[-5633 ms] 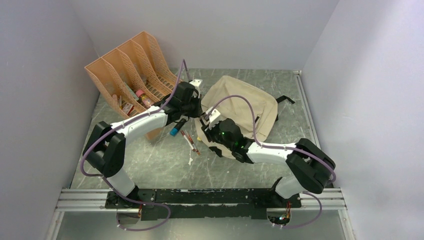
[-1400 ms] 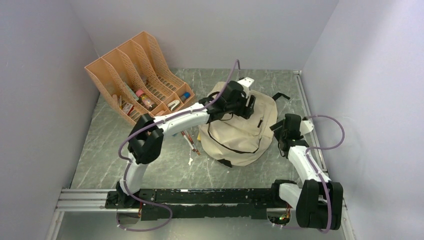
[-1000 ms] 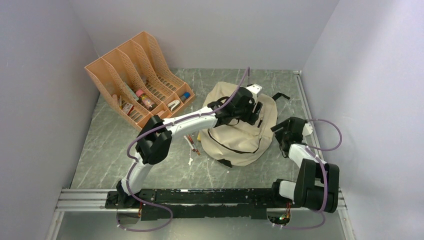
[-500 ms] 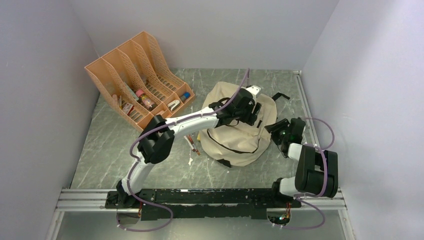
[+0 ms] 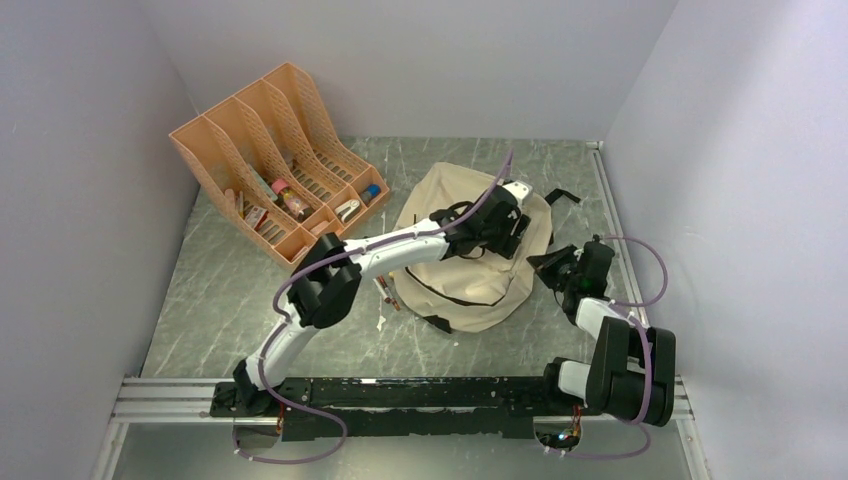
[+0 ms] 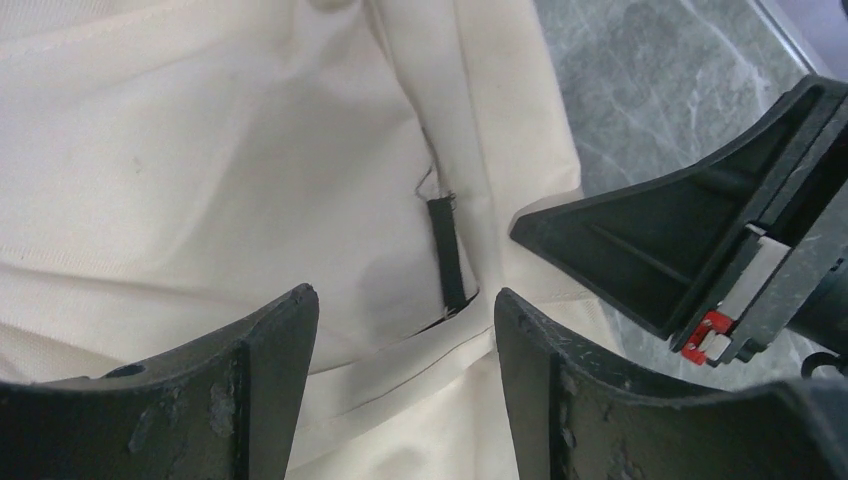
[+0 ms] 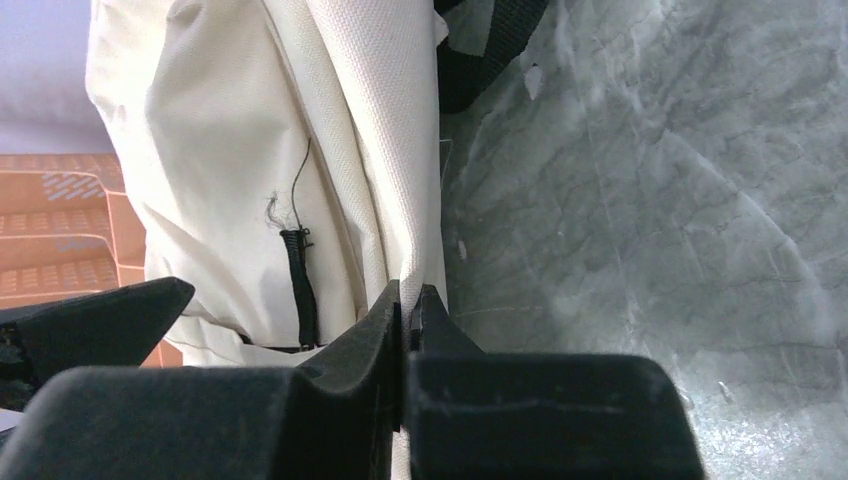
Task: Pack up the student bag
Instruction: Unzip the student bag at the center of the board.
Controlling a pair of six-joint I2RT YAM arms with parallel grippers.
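The student bag [image 5: 462,280], cream fabric with black zipper lines, lies flat in the middle of the table. My left gripper [image 5: 498,230] hovers open over its right part, its fingers [image 6: 285,330] standing either side of a black zipper pull [image 6: 447,255] without touching it. My right gripper [image 5: 553,262] is at the bag's right edge, shut on a fold of the cream fabric [image 7: 400,200]. In the right wrist view the zipper pull [image 7: 300,290] hangs just left of the pinched fold. The bag's inside is hidden.
An orange file organizer [image 5: 262,150] with small items in its slots stands at the back left. Pens [image 5: 383,285] lie on the table left of the bag. A black strap [image 5: 562,196] sticks out behind the bag. Walls close in on three sides.
My right gripper has come in to the bag's right edge and shut on its fabric. The left gripper has drifted slightly right over the bag, and has opened.
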